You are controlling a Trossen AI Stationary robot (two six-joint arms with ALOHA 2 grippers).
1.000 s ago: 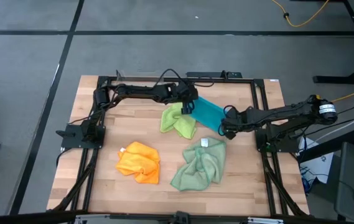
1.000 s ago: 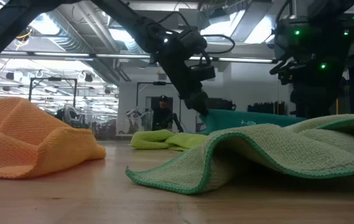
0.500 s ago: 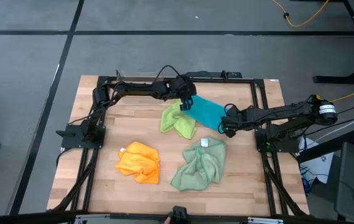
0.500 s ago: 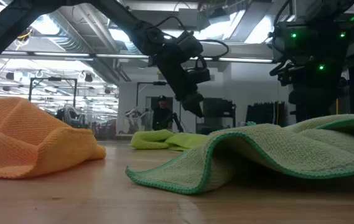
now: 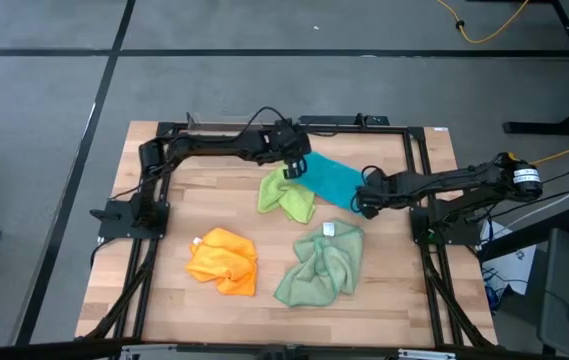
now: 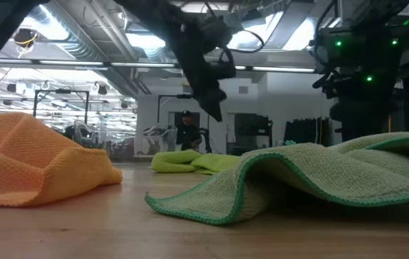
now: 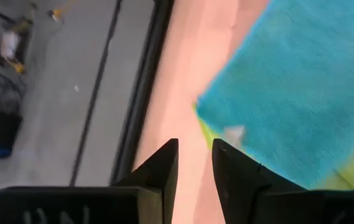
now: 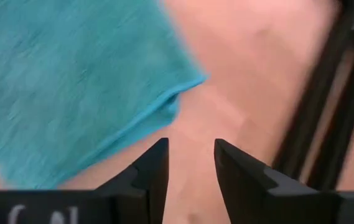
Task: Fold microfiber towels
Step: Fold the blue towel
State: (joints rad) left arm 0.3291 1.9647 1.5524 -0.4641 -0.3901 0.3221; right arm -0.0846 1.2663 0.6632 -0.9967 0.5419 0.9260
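Microfiber towels lie spread over the wooden table (image 5: 164, 300), four of them. Largest in outline is the pale sage green towel (image 5: 320, 265), crumpled near the front right, its green-edged folds filling the foreground of the low view. The orange towel (image 5: 224, 260) sits bunched at the front left, well apart from the sage one. Farther back, the teal blue towel (image 5: 330, 179) lies flat toward the rear centre, one corner resting over the crumpled lime green towel (image 5: 286, 196) beside it.

Above the teal towel's rear-left corner hangs the left gripper (image 5: 295, 168), raised off the cloth; its wrist view shows the two dark fingers (image 7: 164, 163) narrowly parted with nothing between them, the teal corner and a sliver of lime green below. The right gripper (image 5: 365, 203) hovers at the teal towel's right-hand corner, its fingers (image 8: 155, 165) likewise slightly apart and empty, with bare wood under the gap and the cloth's edge just beyond.
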